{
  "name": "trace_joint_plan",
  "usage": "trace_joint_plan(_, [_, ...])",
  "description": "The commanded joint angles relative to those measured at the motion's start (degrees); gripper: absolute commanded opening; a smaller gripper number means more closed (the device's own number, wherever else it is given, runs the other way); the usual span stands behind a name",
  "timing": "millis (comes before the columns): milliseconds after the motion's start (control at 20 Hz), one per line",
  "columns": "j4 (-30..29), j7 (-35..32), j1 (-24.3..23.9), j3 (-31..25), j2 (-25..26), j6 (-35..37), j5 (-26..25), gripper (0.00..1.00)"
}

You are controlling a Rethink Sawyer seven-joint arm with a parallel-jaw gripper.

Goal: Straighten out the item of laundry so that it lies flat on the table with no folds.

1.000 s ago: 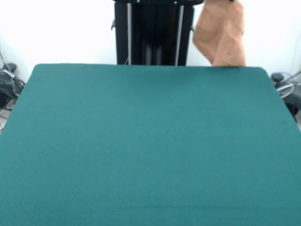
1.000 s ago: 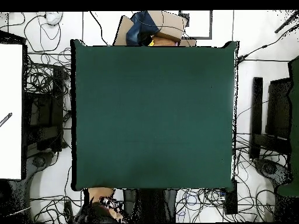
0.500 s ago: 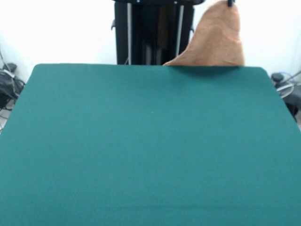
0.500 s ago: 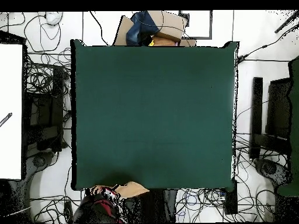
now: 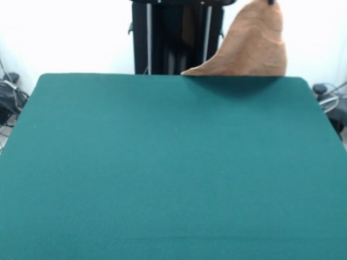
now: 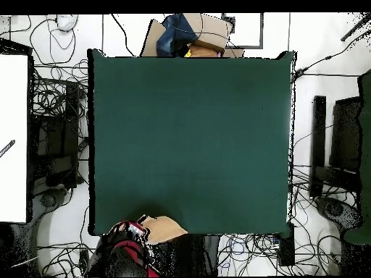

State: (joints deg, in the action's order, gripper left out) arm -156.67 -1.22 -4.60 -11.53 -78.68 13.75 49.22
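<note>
The item of laundry (image 5: 249,49), an orange-tan towel, hangs in a peak from my gripper (image 5: 269,2), which only just shows at the top edge of the front view. The gripper is shut on the towel's top corner. The towel's lower edge rests along the far right edge of the green table (image 5: 173,162) and fans out to the left. In the overhead view the towel (image 6: 165,229) lies over the table's (image 6: 188,137) bottom edge, left of centre. There the gripper (image 6: 136,230) on its red and black arm stands just to the towel's left.
A black pedestal column (image 5: 176,38) rises behind the table's far edge. Cables (image 5: 8,92) lie on the floor at both sides. In the overhead view a cardboard box (image 6: 206,32) sits beyond the top edge and a white board (image 6: 13,137) at the left.
The towel, hanging free a second ago, has come down onto the table's edge and spread out sideways. The gripper has shifted slightly over the table with it.
</note>
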Motion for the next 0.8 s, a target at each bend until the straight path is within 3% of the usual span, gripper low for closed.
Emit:
trace_joint_plan(50, [-1.8, -0.7, -5.3, -0.2, -8.9, -8.7, -6.4, 0.00])
trace_joint_plan(100, [-0.5, -11.9, -11.9, -8.9, -3.2, -14.3, -16.6, 0.00])
trace_joint_plan(150, [-2.4, -22.0, -22.5, -17.5, 5.9, -25.6, -31.1, 0.00])
trace_joint_plan(200, [-2.8, -23.1, -25.1, -17.2, 8.1, -28.0, -35.5, 0.00])
trace_joint_plan(400, [-1.2, -22.8, -25.6, -13.5, 9.3, -28.5, -42.1, 0.00])
trace_joint_plan(650, [2.9, -18.4, -26.1, -2.7, 24.8, -45.1, -55.3, 0.00])
trace_joint_plan(800, [5.4, -17.7, -25.6, 1.4, 28.9, -48.6, -58.7, 0.00])
